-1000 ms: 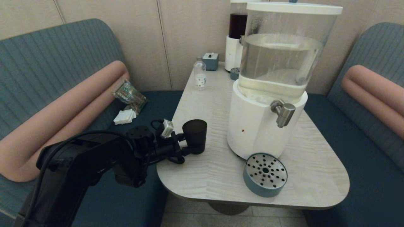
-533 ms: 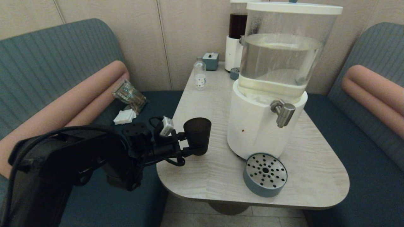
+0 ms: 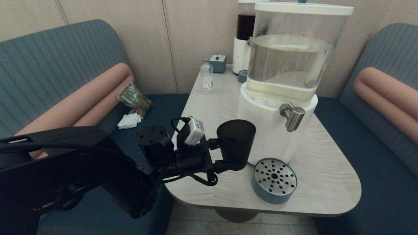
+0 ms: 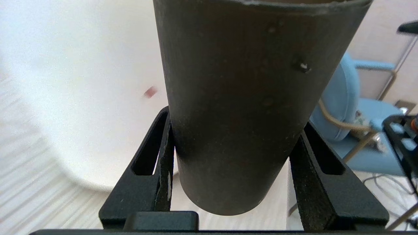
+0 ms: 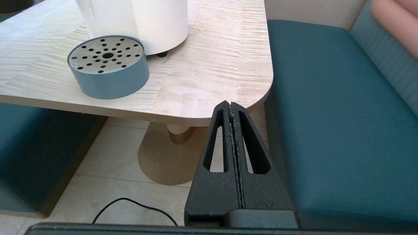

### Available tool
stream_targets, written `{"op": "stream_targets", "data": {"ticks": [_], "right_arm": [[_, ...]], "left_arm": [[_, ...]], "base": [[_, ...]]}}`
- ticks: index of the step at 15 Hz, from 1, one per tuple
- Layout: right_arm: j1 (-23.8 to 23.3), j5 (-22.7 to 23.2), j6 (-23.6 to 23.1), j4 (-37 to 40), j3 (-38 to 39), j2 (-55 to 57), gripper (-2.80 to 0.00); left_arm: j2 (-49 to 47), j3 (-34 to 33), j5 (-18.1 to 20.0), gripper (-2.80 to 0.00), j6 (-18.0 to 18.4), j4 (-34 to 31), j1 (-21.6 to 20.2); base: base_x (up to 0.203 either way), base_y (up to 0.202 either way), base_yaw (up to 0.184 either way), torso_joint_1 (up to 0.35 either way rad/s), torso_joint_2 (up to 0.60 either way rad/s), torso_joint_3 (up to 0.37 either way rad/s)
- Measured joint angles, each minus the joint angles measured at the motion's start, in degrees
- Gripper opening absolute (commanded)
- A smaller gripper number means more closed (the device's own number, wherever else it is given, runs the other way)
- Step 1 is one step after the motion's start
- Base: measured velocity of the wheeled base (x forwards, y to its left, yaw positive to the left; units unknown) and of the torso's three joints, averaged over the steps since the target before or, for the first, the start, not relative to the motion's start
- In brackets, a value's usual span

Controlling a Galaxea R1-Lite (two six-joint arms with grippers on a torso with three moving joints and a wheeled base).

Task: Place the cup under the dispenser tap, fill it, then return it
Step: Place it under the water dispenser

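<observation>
My left gripper is shut on the dark tapered cup, which it holds upright above the table, just left of the big dispenser's white base. In the left wrist view the cup fills the space between both black fingers. The brushed-steel tap juts down from the clear-tank dispenser, to the right of and slightly above the cup's rim. The round perforated drip tray lies on the table below the tap. My right gripper hangs shut and empty off the table's near right corner.
A small clear bottle, a small blue box and the smaller dispenser with dark red liquid stand at the back of the table. Benches flank both sides; a snack packet and napkins lie on the left seat.
The left arm has lifted the cup off the table and carried it right, from the table's left edge to just beside the dispenser's base. The right arm has not moved.
</observation>
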State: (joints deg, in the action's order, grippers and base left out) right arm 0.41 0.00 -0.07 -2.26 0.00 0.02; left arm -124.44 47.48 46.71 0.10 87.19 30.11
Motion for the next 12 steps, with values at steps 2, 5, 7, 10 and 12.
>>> {"op": "stream_targets", "data": {"ticks": [2,5,7,10,12], "right_arm": [[0.0,0.0,0.0,0.0,0.0,0.0,-2.8],[0.0,0.0,0.0,0.0,0.0,0.0,-2.8],[0.0,0.0,0.02,0.0,0.0,0.0,-2.8],[0.0,0.0,0.0,0.0,0.0,0.0,-2.8],[0.0,-0.02,0.0,0.0,0.0,0.0,-2.8]], "left_arm": [[-0.97,1.88,-1.31,-2.8,-0.15,-0.01,2.0],[-4.45,6.72,-2.06,-2.8,-0.28,-0.04,3.6],[-7.06,10.43,-3.25,-2.8,-0.48,-0.01,4.84],[-10.64,14.83,-4.26,-2.8,-0.62,-0.03,6.05],[-12.56,16.41,-4.39,-2.8,-0.69,0.0,6.91]], "base": [[0.0,0.0,0.0,0.0,0.0,0.0],[0.0,0.0,0.0,0.0,0.0,0.0],[0.0,0.0,0.0,0.0,0.0,0.0],[0.0,0.0,0.0,0.0,0.0,0.0],[0.0,0.0,0.0,0.0,0.0,0.0]]}}
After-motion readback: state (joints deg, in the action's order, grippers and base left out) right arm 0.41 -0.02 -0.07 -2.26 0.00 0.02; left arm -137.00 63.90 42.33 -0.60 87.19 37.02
